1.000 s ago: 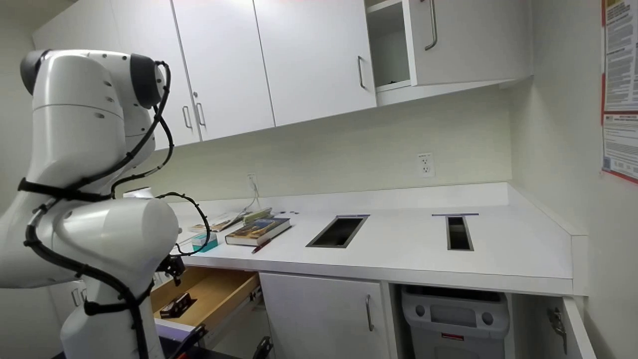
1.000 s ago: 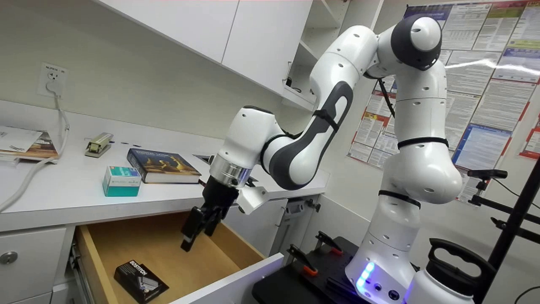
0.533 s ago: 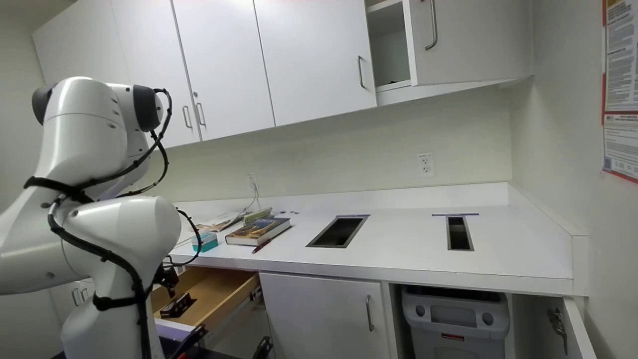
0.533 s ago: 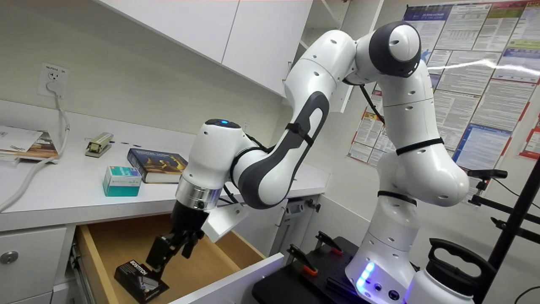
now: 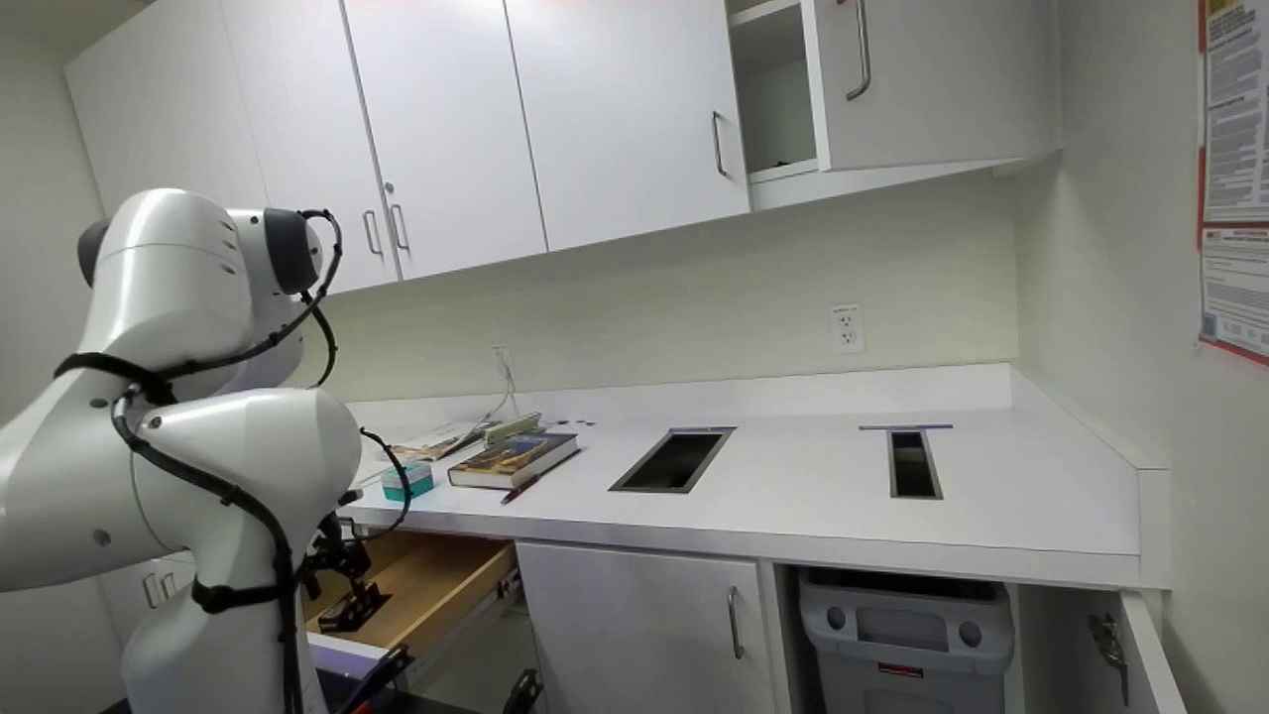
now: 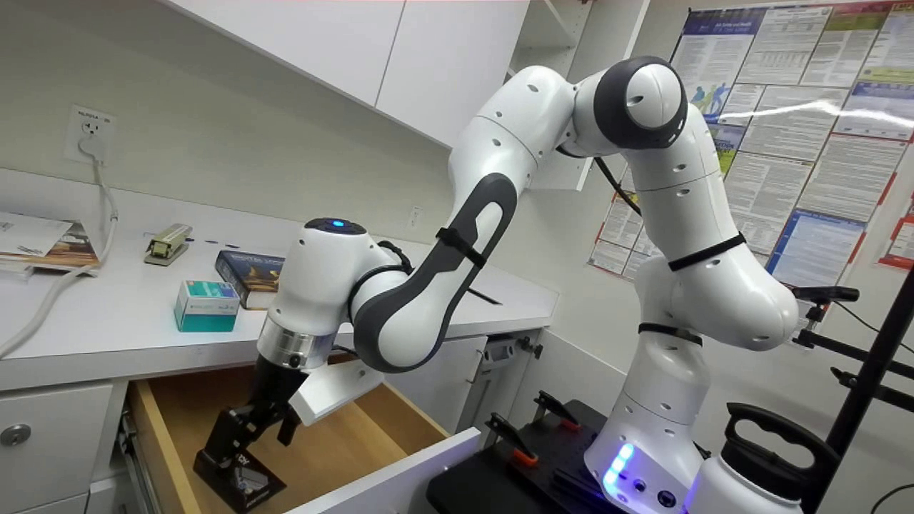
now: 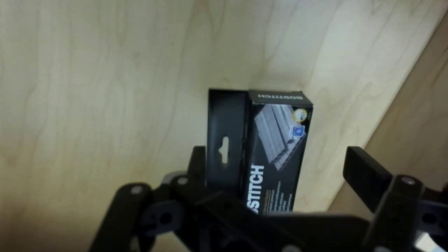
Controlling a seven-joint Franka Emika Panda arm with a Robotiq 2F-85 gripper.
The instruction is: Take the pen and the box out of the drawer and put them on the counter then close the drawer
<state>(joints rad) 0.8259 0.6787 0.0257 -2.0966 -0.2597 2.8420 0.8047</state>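
- Risk 1, uneven closing: the black Bostitch box point(image 7: 276, 150) is lying on the floor of the open drawer point(image 6: 335, 450). In the wrist view, 1 of the fingers point(image 7: 367, 176) is standing clear of it while the other is sitting right beside its hang tab point(image 7: 227, 119). Closing from here would probably be bending the thin tab or dragging the box sideways.
- Risk 2, scraping: the outlying finger is standing near the drawer wall point(image 7: 413, 122); correcting too far that way could be rubbing the wood or shoving the drawer.
- Risk 3, lifting: pinching only the tab or the top edges would likely be letting the box swing or slip; the table point(image 5: 1031, 496) is overhanging the drawer's rear, so swinging back too low might be catching its front edge.
- Risk 4, placing: what is looking like a red pen point(image 5: 519, 490) is already lying on the table beside a hardback book point(image 5: 514, 460), near the front edge; a careless set-down could be rolling it off.
- Fingers: standing well apart, holding nothing; whether either is touching the box, I cannot tell.
- Pose: in an exterior view the arm point(image 6: 498, 191) is arching high at the elbow, its forearm sloping down, its wrist slanting, fingers hanging low at the box.
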